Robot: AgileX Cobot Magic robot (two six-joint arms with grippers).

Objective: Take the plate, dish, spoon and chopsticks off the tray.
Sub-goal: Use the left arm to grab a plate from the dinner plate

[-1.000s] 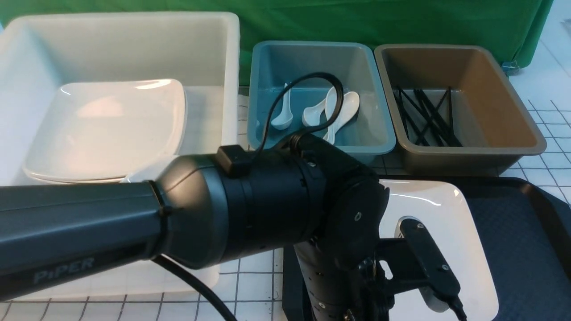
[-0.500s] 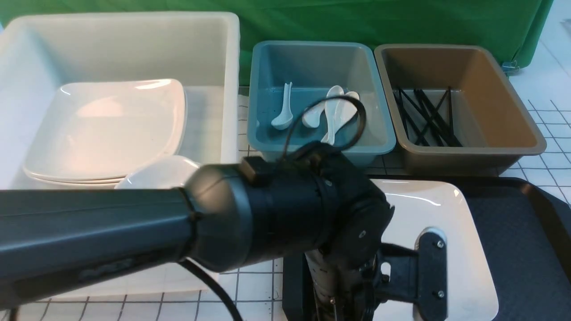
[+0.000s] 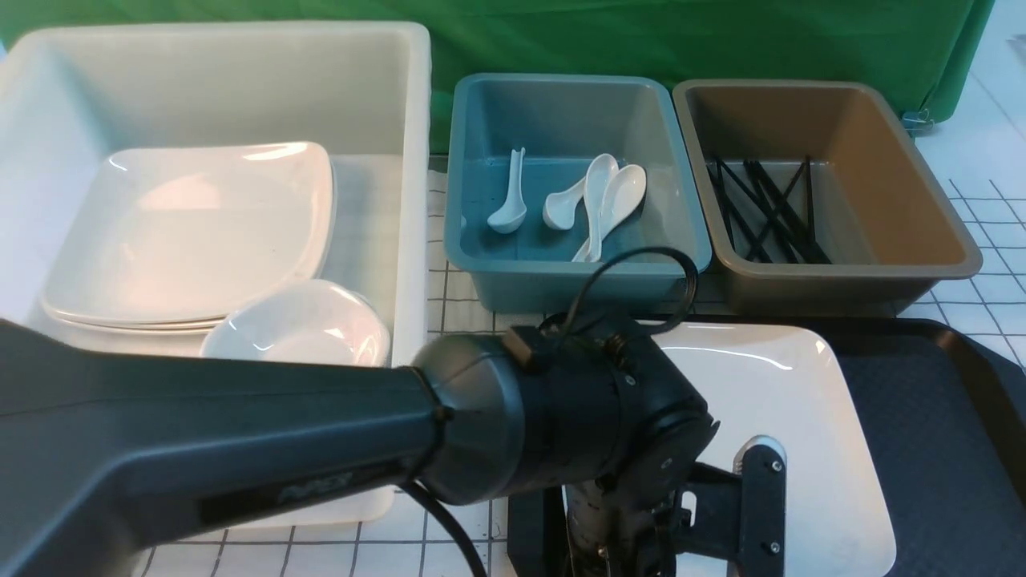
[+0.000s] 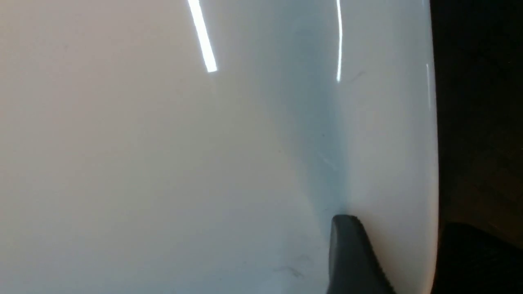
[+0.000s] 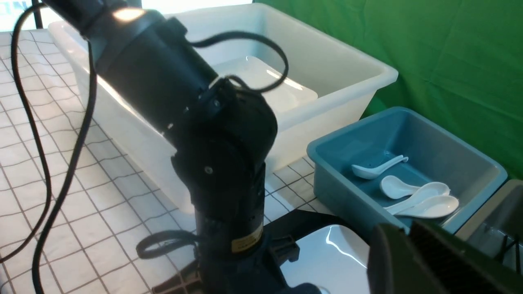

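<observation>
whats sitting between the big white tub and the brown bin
The blue bin, holding white spoons, sits between the white tub and the brown bin; the front view shows it.

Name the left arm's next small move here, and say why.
Probably close the left hand firmly on the rim of the plate before any lift. One finger sits just inside that rim, the plate lies flat on the tray, and a firm pinch cannot be confirmed. The white bin, holding stacked plates, looks like its destination.
</observation>
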